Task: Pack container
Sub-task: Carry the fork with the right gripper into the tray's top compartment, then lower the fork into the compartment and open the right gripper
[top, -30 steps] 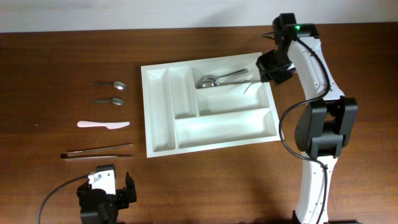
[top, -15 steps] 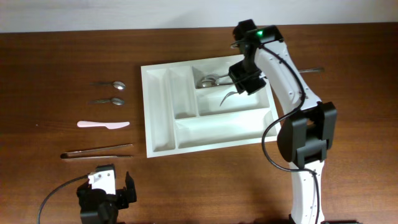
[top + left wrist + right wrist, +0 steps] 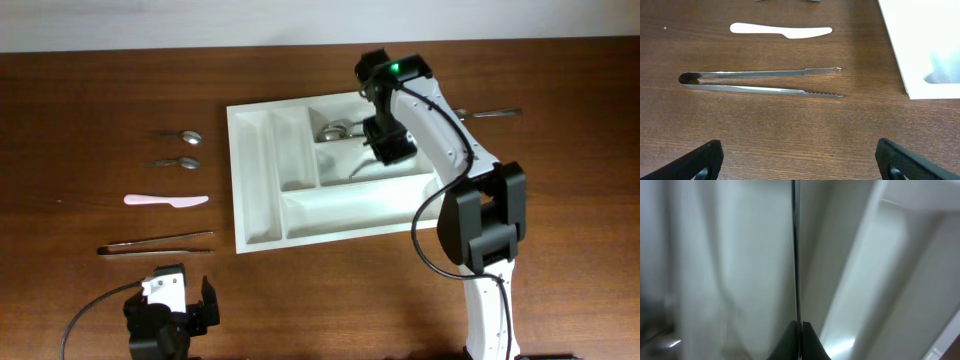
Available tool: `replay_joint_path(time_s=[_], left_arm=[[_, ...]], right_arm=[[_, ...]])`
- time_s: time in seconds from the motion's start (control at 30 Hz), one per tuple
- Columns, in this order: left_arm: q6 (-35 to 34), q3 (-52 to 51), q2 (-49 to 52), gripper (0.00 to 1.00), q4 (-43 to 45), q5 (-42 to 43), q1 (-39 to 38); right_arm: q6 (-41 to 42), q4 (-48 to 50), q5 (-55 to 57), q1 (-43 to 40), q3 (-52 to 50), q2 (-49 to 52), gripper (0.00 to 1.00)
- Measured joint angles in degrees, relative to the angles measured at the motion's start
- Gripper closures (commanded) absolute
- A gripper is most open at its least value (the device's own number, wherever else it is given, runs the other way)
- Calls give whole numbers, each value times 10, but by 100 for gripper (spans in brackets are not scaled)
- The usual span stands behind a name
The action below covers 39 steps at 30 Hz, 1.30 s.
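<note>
While the left gripper (image 3: 798, 152) just sits at the near left with its fingers wide apart and nothing between them, all the action is over on the other side. On the far left of the table are two loose spoons (image 3: 184, 136). Nearer are a pale pink knife (image 3: 166, 200) and the tongs (image 3: 760, 82), all still outside.

The tray (image 3: 262, 215) sits mid-table, with a couple of packed spoons (image 3: 336, 129) already in its far long slot.

The right gripper (image 3: 384, 146) is pinched tight on a thin metal utensil (image 3: 795, 255); fork or not, I honestly can't tell. A second ago it was out by the tray's right edge. Now it's swung left and hangs over the middle long slot, the utensil slanting down toward it. So my read is the carry is basically done and the drop comes next: lower a bit, then let go.

Right of the tray, one stray piece (image 3: 495, 113) is lying on the table, so there's plenty left to pack.
</note>
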Motion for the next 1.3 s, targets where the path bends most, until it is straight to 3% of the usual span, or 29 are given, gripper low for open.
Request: replay_joint_path(time_s=[0.3, 0.63, 1.3], left_arm=[[0, 0, 0, 1, 0, 0, 0], [0, 0, 0, 1, 0, 0, 0], [2, 0, 0, 1, 0, 0, 0]], right_arm=[[15, 56, -7, 15, -38, 0, 96], [24, 131, -18, 92, -38, 0, 96], [24, 124, -20, 59, -38, 0, 96]])
